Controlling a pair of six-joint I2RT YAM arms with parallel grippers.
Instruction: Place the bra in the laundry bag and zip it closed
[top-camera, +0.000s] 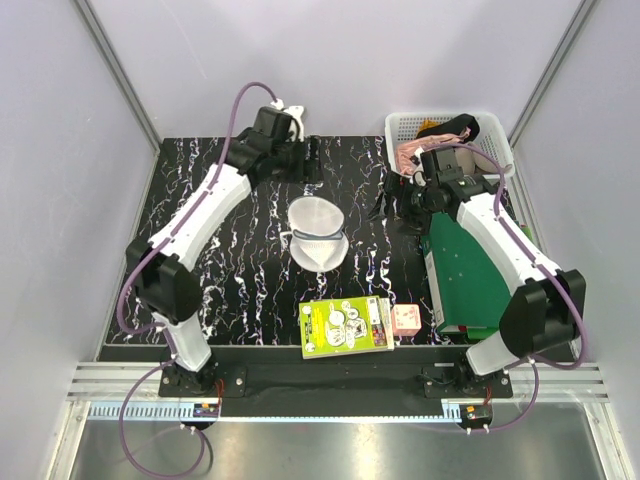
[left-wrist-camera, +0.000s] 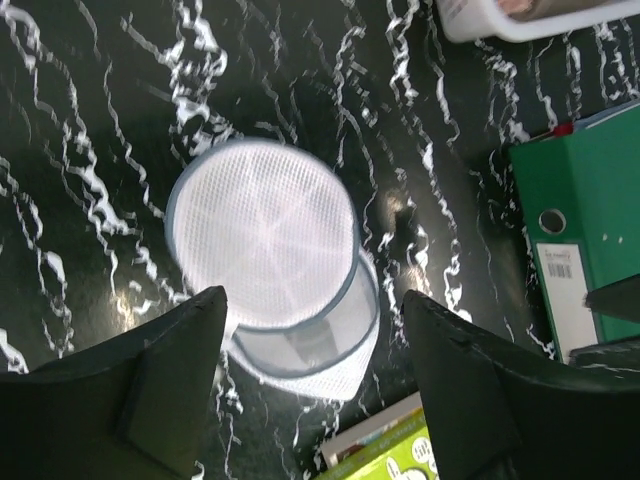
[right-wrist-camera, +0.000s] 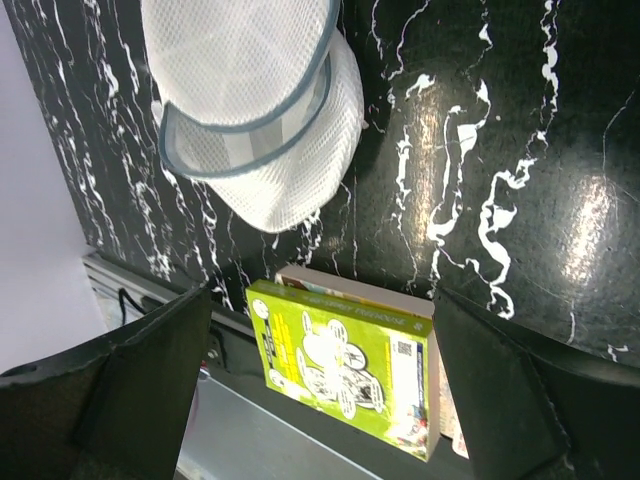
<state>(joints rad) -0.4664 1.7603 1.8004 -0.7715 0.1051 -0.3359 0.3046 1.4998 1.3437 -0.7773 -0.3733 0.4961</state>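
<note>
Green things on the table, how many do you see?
2. A dark green binder lies at the right, partly under the right arm; a lime-green book lies at the near edge, in the middle. The arms may hide more.

1. My worktop (top-camera: 250, 290) is black with white marble veining.
2. The white mesh laundry bag (top-camera: 318, 232) lies mid-worktop, on the near side of my left tool (top-camera: 306, 160) and to the left of my right tool (top-camera: 398, 207).
3. A yellow-green book (top-camera: 347, 326) lies at the near edge, nearer than both tools, with a small pink box (top-camera: 405, 320) just beside its right.
4. A green binder (top-camera: 462, 275) lies flat just nearward of my right tool.
5. A white lattice basket (top-camera: 400, 125) stands in the far right corner, beyond my right tool.
</note>
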